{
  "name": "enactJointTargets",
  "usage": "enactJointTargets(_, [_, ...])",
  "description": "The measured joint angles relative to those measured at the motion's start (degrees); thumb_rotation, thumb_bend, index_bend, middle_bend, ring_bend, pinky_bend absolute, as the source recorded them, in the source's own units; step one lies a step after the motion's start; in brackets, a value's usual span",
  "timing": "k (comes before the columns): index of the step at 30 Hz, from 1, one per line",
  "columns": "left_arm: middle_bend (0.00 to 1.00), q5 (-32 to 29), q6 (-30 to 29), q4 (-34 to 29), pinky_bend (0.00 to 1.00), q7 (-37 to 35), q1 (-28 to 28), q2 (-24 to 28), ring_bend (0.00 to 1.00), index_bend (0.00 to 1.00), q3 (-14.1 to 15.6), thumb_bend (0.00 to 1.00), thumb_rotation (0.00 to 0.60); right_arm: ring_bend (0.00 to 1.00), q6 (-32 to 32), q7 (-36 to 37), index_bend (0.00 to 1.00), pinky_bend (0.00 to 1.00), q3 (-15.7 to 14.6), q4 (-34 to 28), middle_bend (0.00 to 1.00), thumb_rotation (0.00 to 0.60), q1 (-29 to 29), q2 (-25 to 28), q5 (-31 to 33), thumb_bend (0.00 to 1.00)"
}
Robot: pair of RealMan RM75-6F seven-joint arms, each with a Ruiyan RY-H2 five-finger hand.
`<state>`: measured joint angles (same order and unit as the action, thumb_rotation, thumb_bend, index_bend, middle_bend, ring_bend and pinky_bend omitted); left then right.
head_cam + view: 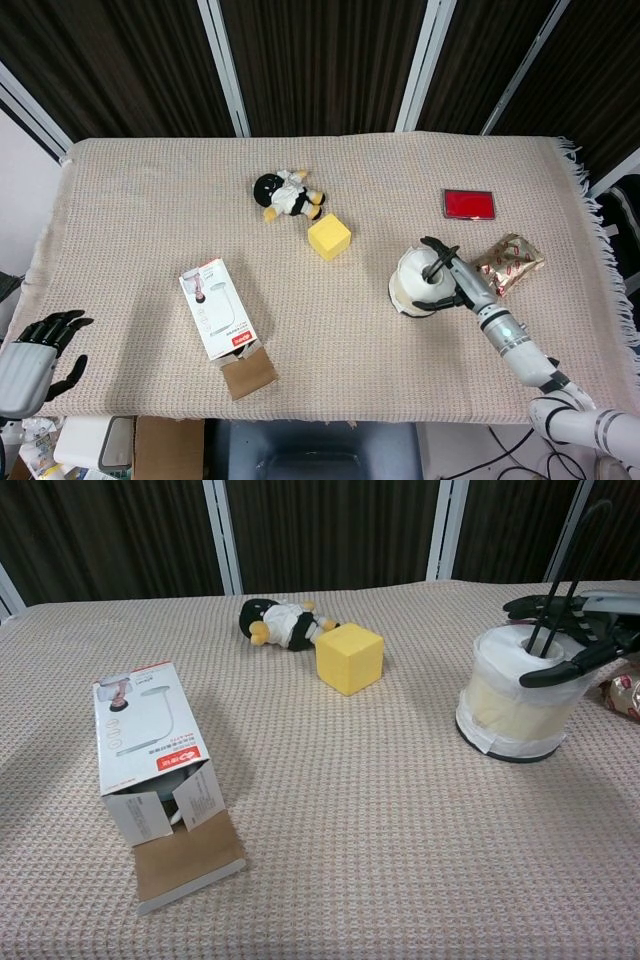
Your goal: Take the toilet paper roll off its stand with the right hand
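Observation:
The white toilet paper roll [417, 280] [518, 692] sits on its round black stand, whose bent black rod [566, 568] rises through the core. My right hand [455, 283] [583, 632] is at the roll's right side, level with its top. Its fingers are spread, the thumb along the near edge and the others reaching across the far edge. I cannot tell whether they touch the paper; nothing is gripped. My left hand [38, 352] hangs off the table's near left edge, fingers apart and empty; the chest view does not show it.
A crinkled foil packet [512, 262] [626, 694] lies just right of the roll, a red case [469, 203] behind it. A yellow cube [329, 237] [351, 658] and plush toy [288, 195] lie to the left, with a white box [220, 312] with an open flap further left.

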<state>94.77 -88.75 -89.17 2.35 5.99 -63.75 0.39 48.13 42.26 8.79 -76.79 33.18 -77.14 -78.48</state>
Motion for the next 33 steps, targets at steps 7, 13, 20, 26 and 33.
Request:
enactJointTargets(7, [0.21,0.0,-0.1,0.1,0.31,-0.7,0.0,0.2,0.20,0.27,0.0,0.44,0.600,0.00,-0.4,-2.2,0.00,0.01,-0.2,1.6,0.00,0.600,0.4,-2.0,0.8,0.00])
enactJointTargets(13, [0.21,0.0,0.1,0.1,0.31,-1.2,0.1,0.3,0.20,0.27,0.1,0.44,0.600,0.16,0.2,-5.5,0.02,0.21,0.2,2.8,0.12,0.600,0.1,-3.3,2.8,0.00])
enactJointTargets(20, [0.21,0.0,0.4,0.1,0.31,-1.3,0.2,0.4,0.20,0.27,0.2,0.44,0.600,0.56,4.2,-11.0,0.43,0.58,1.6,4.4,0.47,0.600,-1.0,-5.8,5.5,0.15])
enactJointTargets(26, [0.21,-0.1,0.6,0.1,0.31,-1.4,0.3,0.5,0.21,0.27,0.2,0.44,0.600,0.61,9.6,-15.8,0.49,0.64,3.5,5.7,0.52,0.600,-2.3,-8.0,7.2,0.18])
enactJointTargets(33, [0.21,0.0,0.8,0.0,0.31,-1.2,0.3,0.5,0.21,0.27,0.3,0.44,0.600,0.61,16.0,-19.2,0.49,0.64,5.2,-0.8,0.52,0.600,-4.0,-4.9,6.2,0.18])
